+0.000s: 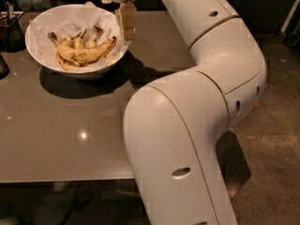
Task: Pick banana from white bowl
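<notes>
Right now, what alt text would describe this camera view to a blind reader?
A white robot arm's gripper hangs by the rim of a white bowl on a grey table; a long speckled banana lies inside among shorter ones.

Grey table (pixel 70 125), white bowl (pixel 32 43), pincer (pixel 127 33) above rim
</notes>
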`<state>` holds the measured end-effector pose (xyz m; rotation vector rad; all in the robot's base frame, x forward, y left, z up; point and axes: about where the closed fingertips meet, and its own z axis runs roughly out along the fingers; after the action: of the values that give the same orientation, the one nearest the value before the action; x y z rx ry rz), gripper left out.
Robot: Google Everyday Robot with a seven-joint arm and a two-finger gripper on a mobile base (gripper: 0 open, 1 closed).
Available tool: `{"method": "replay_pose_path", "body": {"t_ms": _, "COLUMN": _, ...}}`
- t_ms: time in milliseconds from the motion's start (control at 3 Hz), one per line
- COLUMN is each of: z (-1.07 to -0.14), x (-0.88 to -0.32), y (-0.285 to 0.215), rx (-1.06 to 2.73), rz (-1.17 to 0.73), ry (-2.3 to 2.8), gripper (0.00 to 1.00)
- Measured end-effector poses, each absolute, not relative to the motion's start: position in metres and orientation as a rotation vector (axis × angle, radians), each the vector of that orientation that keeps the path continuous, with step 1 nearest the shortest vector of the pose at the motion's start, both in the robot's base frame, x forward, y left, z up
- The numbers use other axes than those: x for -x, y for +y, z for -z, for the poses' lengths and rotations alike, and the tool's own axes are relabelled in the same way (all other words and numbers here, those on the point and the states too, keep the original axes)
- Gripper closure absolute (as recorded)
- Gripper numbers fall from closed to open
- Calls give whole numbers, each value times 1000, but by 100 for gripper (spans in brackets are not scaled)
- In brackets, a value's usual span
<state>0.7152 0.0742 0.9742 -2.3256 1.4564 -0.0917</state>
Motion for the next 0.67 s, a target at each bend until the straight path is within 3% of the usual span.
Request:
{"method": "replay_pose_path", "body": {"t_ms": 333, "z": -962, "x": -719, "y": 85, "rx": 2354, "rz": 82, "ry": 1452, "gripper": 12}}
{"method": "replay_pose_path", "body": {"t_ms": 667, "z": -951, "x": -721, "y": 95, "rx": 2371, "rz": 61, "ry": 1460, "gripper": 23}}
